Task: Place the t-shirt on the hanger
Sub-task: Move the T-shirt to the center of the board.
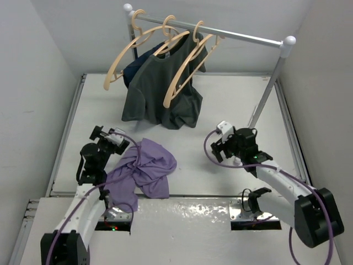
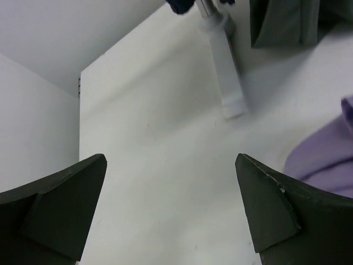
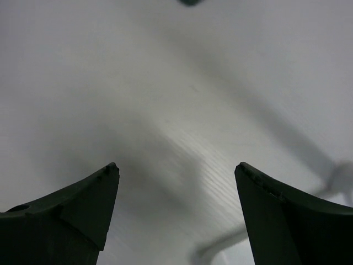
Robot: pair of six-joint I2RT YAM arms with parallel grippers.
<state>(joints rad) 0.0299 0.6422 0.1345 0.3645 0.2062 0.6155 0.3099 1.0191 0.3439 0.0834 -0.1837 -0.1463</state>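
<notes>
The lavender t-shirt (image 1: 144, 170) lies crumpled on the table near the front left, and its edge shows in the left wrist view (image 2: 325, 165). Three tan wooden hangers hang on the rail. The left hanger (image 1: 122, 59) and the right hanger (image 1: 185, 72) are bare, and the middle hanger (image 1: 168, 41) carries a dark grey t-shirt. My left gripper (image 1: 99, 133) (image 2: 171, 160) is open and empty, just left of the lavender t-shirt above bare table. My right gripper (image 1: 216, 148) (image 3: 176, 165) is open and empty, right of the t-shirt.
The clothes rail (image 1: 220, 31) spans the back on a right post (image 1: 267, 91). The dark grey t-shirt (image 1: 160, 94) hangs to the table, with a navy garment (image 1: 135, 67) behind it. The rack's white foot (image 2: 229, 83) lies ahead of my left gripper. Walls close both sides.
</notes>
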